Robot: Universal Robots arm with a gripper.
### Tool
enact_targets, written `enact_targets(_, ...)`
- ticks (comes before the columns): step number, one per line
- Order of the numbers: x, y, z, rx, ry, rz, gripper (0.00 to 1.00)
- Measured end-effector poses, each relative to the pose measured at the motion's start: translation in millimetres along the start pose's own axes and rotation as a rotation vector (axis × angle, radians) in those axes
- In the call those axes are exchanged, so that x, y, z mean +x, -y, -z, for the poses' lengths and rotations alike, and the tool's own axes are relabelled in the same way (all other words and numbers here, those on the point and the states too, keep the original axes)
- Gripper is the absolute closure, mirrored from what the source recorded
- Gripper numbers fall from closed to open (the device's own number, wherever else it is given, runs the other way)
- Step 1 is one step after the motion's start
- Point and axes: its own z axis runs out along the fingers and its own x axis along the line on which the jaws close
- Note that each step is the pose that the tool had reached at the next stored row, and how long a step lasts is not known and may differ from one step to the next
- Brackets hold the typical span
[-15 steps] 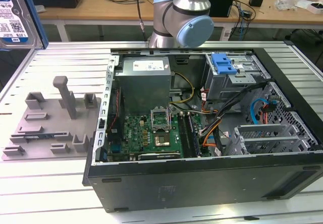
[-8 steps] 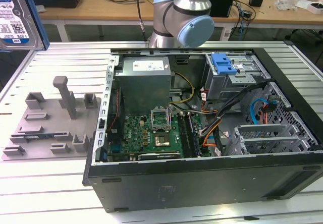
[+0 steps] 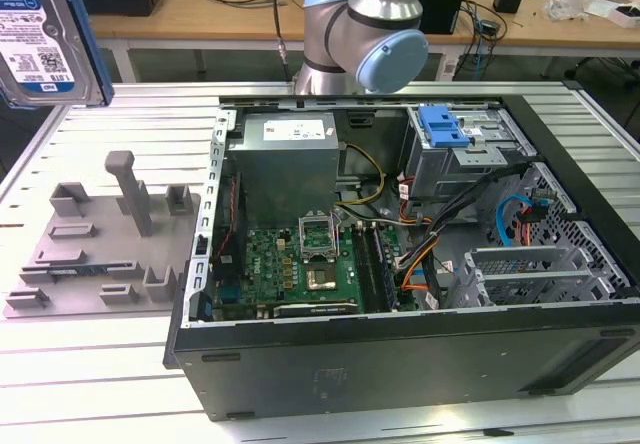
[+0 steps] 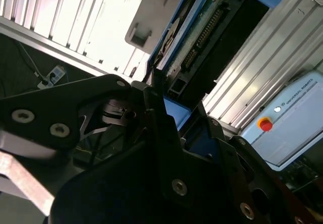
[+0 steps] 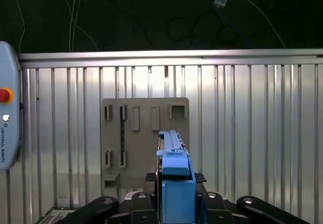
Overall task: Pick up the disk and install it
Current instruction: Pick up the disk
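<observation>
The disk (image 3: 40, 39) hangs high at the exterior view's left, above the grey fixture plate (image 3: 100, 244), its white-and-blue label facing the camera and a blue carrier along its edge. In the first wrist view the disk (image 5: 174, 156) stands edge-on with its blue carrier, and my gripper (image 5: 175, 201) is shut on it from both sides. The second wrist view shows the disk (image 4: 212, 37) from its connector end, with my dark gripper (image 4: 169, 128) clamped on the blue frame.
The open computer case (image 3: 190, 294) lies on the slatted metal table, with a grey power supply box (image 3: 285, 159), a motherboard and a drive cage with a blue latch piece (image 3: 443, 124) at the back right. A teach pendant (image 5: 7, 128) lies beside the fixture plate (image 5: 144, 138).
</observation>
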Motion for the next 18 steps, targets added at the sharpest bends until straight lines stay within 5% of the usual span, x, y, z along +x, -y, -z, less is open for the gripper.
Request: enact_targets(18,29.2,51.5,-0.9,0.0,0.0001,0.0,0.64)
